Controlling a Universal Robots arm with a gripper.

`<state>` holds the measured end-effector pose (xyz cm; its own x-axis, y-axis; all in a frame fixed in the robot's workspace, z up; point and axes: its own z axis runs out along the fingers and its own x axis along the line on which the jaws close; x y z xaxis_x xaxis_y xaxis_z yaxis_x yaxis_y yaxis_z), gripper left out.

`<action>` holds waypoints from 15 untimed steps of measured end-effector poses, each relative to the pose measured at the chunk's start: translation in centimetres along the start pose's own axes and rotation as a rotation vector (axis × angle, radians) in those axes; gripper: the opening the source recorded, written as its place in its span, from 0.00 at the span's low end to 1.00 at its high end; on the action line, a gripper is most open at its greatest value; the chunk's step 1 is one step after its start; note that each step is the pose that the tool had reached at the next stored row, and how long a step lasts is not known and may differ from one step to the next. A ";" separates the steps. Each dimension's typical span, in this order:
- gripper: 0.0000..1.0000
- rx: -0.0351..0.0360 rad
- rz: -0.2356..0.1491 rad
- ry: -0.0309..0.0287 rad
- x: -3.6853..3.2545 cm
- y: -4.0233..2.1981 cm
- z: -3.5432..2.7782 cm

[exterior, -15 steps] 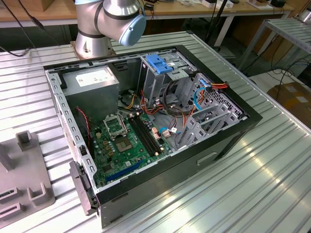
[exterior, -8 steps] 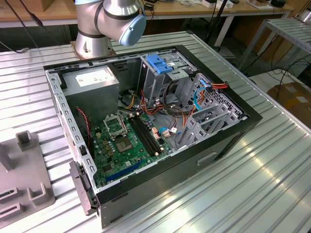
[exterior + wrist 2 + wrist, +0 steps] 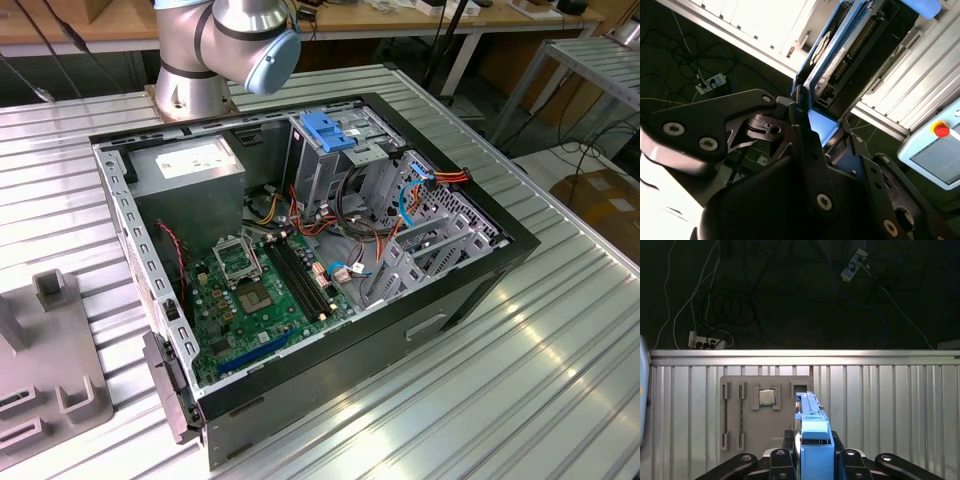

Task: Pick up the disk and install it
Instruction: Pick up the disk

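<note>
My claw [image 3: 814,460] clamped tight on disk [image 3: 814,437], held edge-on above grey fixture [image 3: 735,410] on ribbed table [image 3: 890,405]. My read: rigid, fairly heavy, shock-sensitive, plastic edges slick. Best hold: squeeze flat faces near end, no knocks.

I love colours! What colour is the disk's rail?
Bright blue; the disk shows best in the first wrist view.

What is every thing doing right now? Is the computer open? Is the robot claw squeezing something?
Gripper: shut on the disk.
Disk: held edge-on between the fingers, not yet in the computer.
Computer case: lying on its side, cover off, insides showing.
Grey tray: flat on the table, one chip sitting in it.
Chip: resting in its pocket.
</note>
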<state>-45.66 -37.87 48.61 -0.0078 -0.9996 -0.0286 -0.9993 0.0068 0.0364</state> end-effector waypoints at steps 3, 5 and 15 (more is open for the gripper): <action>0.37 -0.0022 0.000 0.0000 -0.02 0.01 -0.76; 0.37 -0.0039 0.000 0.0000 -0.04 0.02 -1.30; 0.37 -0.0089 0.000 0.0001 -0.08 0.03 -2.69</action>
<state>-45.59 -37.87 51.30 -0.0081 -0.9996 -0.0285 -0.9990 0.0068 0.0453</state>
